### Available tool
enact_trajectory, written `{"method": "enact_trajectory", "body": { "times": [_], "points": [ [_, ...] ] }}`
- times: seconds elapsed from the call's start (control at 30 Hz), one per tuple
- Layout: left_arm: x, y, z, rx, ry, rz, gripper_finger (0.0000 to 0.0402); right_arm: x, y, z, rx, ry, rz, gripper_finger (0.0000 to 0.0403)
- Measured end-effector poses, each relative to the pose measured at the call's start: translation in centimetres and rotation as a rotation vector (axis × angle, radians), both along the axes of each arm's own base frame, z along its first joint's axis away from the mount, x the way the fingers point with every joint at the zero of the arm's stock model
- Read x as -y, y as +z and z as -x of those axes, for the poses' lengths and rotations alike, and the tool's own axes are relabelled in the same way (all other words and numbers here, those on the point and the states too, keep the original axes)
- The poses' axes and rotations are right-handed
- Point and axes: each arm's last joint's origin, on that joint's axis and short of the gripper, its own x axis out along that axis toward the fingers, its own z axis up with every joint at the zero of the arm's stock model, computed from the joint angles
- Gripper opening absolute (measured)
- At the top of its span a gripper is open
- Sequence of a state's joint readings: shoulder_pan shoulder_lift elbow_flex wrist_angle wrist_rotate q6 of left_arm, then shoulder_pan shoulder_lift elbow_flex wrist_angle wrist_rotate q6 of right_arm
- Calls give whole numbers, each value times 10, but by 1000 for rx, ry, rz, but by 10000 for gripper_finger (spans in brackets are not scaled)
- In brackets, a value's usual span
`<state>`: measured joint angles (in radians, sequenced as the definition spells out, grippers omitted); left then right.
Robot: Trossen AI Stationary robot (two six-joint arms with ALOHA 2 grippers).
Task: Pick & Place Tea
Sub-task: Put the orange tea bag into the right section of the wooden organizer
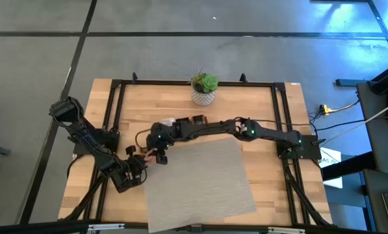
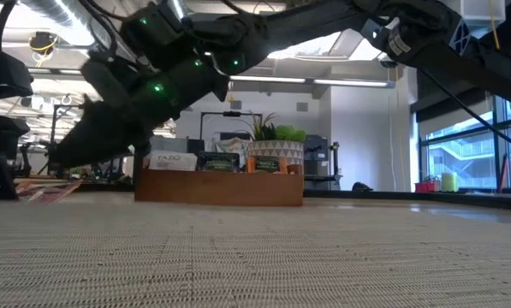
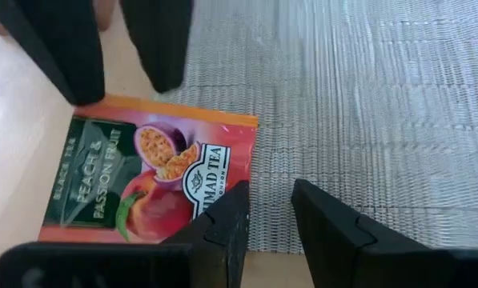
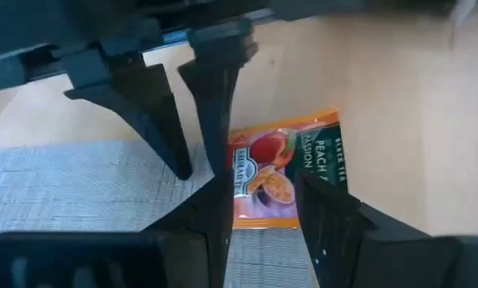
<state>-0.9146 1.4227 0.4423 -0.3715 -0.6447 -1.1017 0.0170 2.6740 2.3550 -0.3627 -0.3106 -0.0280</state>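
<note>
Because one orange-red tea packet lies flat, half on the worktop, half on the grey mat, both tools meet over it: left tool and right tool slightly spread, neither pinching

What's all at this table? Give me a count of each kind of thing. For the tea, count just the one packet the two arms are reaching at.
Robot arms: 2, the left arm and the right arm
Potted plant: 1
Grey mat: 1
Wooden tray: 1
Tea packet: 1
Total: 6
</note>
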Motion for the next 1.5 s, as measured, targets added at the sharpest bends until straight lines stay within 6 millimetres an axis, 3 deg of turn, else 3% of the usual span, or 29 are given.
{"method": "enact_trajectory", "body": {
  "times": [0.17,0.43,0.57,0.67,0.77,0.9,1.03,1.17,1.5],
  "points": [
    [1,0,0,-2,-8,8,100,-27,0,0,1,-71,56,136],
    [1,0,0,-6,-21,-2,100,-42,1,2,57,105,134,136],
    [1,0,0,-9,-29,-9,100,-57,19,10,54,194,180,136],
    [1,0,0,-10,-33,-12,100,-63,42,24,-13,200,245,136],
    [1,0,0,-11,-35,-14,100,-64,48,36,-128,155,325,136],
    [1,0,0,-11,-35,-14,100,-58,36,48,-289,114,397,136],
    [1,0,0,-11,-35,-14,100,-44,19,48,-341,34,448,136],
    [1,0,0,-11,-35,-13,100,-26,16,44,-332,-91,559,135],
    [1,0,0,-11,-35,-13,100,42,18,40,-335,-270,577,135]
  ]
}}
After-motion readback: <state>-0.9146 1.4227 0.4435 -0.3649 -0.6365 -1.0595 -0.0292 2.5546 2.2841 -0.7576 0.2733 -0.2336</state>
